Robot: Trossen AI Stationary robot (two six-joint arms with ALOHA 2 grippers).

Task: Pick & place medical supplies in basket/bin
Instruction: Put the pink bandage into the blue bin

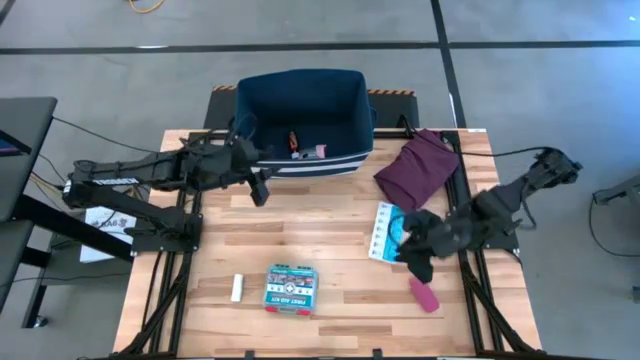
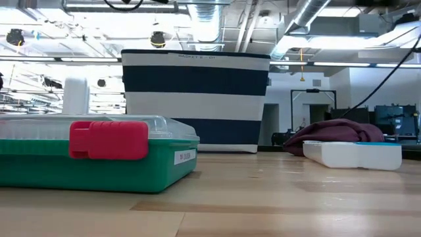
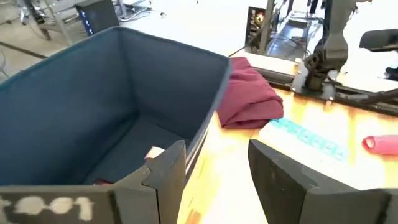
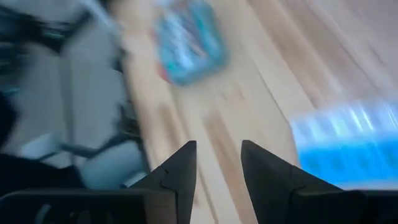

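The navy bin stands at the table's far middle, with a red-capped bottle and a small pink item on its floor. My left gripper hovers open and empty just outside the bin's near left corner. My right gripper is open above the table, between the light-blue pill strip and the pink oblong. The teal first-aid box lies flat and the white stick stands upright near the near edge.
The maroon cloth lies crumpled to the right of the bin, beyond the pill strip. Bare wood stretches across the table's middle between both arms. Black rails run along the left and right table edges.
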